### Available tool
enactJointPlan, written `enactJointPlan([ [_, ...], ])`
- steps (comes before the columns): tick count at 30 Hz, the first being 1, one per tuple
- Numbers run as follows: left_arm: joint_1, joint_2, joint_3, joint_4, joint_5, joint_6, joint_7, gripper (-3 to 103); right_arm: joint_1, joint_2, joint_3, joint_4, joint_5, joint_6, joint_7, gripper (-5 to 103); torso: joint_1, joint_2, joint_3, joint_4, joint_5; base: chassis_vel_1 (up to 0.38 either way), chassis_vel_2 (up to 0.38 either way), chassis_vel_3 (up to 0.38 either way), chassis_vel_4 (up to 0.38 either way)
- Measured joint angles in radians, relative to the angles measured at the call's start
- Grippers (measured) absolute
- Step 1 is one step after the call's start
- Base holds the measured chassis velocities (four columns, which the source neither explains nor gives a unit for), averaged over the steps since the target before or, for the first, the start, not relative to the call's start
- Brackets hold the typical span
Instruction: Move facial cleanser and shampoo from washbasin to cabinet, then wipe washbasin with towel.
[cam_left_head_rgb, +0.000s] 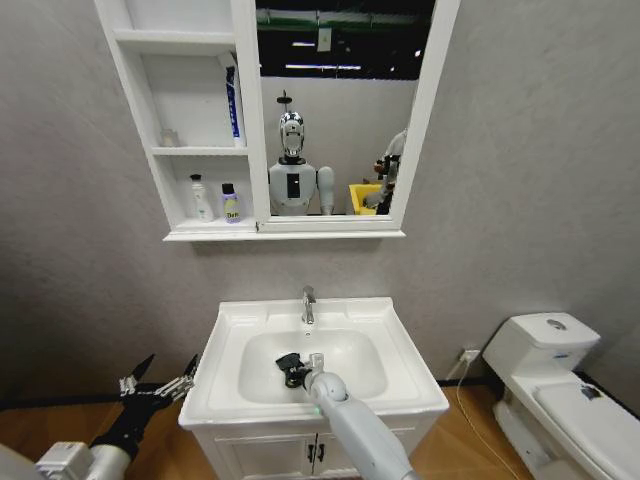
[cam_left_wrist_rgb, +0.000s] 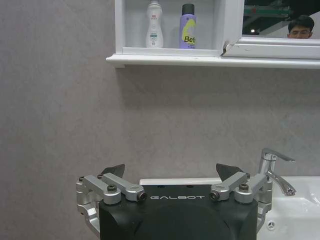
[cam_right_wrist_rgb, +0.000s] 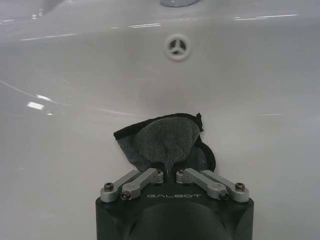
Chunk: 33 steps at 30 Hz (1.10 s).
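Observation:
My right gripper is down in the bowl of the white washbasin, shut on the dark towel. In the right wrist view the towel bunches out from between the closed fingers onto the bowl's floor. A white bottle and a purple bottle stand side by side on the lowest shelf of the cabinet; I cannot tell which is the facial cleanser and which the shampoo. My left gripper hangs open and empty left of the washbasin.
The chrome faucet rises behind the bowl, with the overflow hole below it. A blue tube leans on the middle shelf. A white toilet stands to the right. The vanity doors sit under the washbasin.

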Motion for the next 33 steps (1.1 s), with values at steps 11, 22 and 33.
enactJointPlan([
  [11, 0.0, 0.0, 0.0, 0.0, 0.0, 0.0, 0.0, 100, -0.101, -0.11, 0.051, 0.232, -0.134, 0.067, 0.084, 6, 0.0, 0.0, 0.0, 0.0, -0.0001, 0.0, 0.0, 0.0, 0.0],
  [22, 0.0, 0.0, 0.0, 0.0, 0.0, 0.0, 0.0, 100, -0.346, -0.206, 0.245, 0.562, -0.332, 0.178, 0.01, 6, 0.0, 0.0, 0.0, -0.0002, 0.0, 0.0, 0.0, 0.0, 0.0],
  [33, 0.0, 0.0, 0.0, 0.0, 0.0, 0.0, 0.0, 100, -0.188, -0.284, 0.379, 0.283, -0.198, 0.382, -0.177, 6, 0.0, 0.0, 0.0, 0.0005, 0.0001, 0.0, 0.0, 0.0, 0.0],
])
